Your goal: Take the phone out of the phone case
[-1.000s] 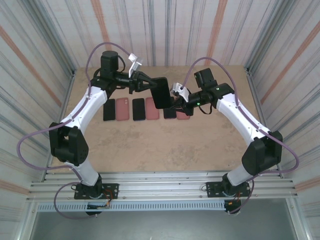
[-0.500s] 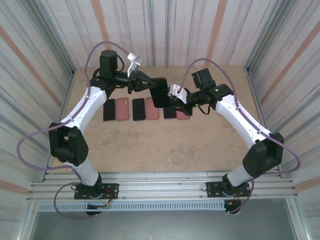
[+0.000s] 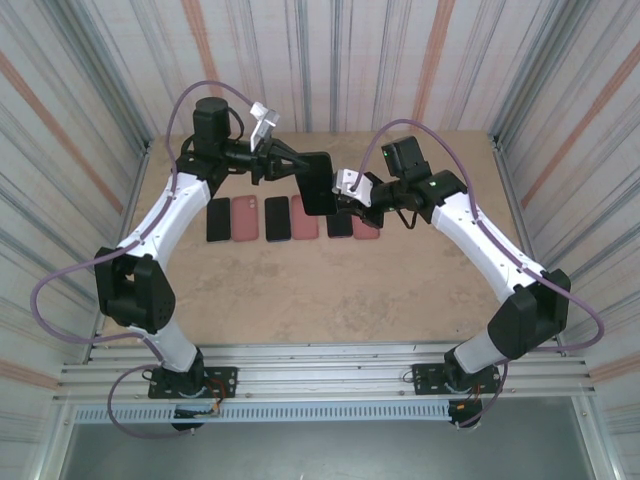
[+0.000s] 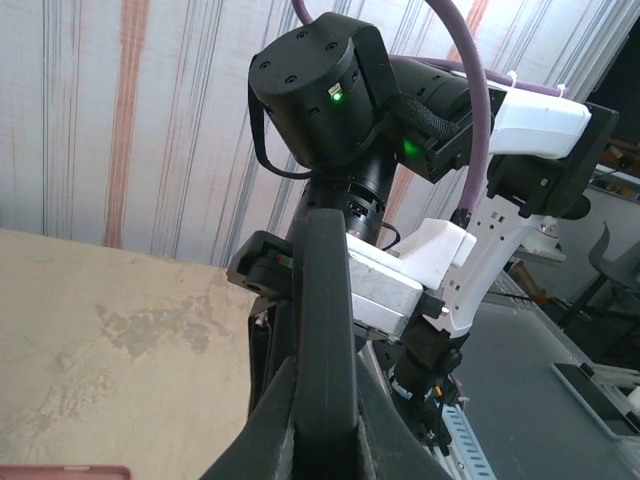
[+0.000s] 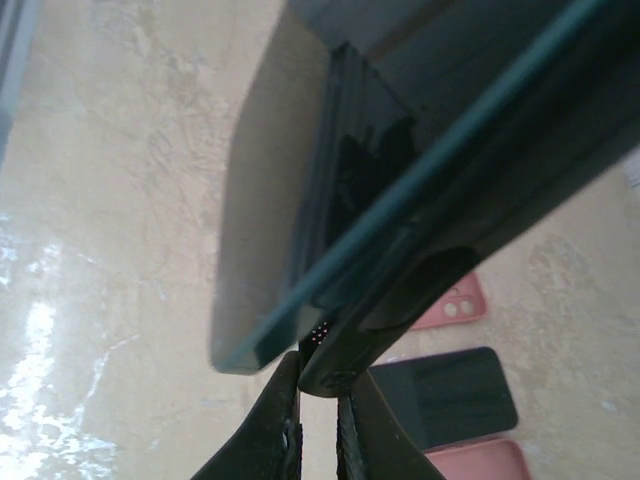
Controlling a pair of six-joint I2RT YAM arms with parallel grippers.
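Phone [image 3: 318,183] in its case [image 5: 430,270] hangs above the table [image 3: 300,290], clamped from both sides: left gripper [image 4: 322,420] closed tight on one edge to steady it, right gripper [image 5: 318,395] pinching the case rim, probably to peel it off; spare phones [image 3: 277,218] lie below

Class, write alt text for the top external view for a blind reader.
A black cased phone is held above a table between the left end effector and right end effector, both shut on it. Beneath lies a row of dark phones and pink cases.
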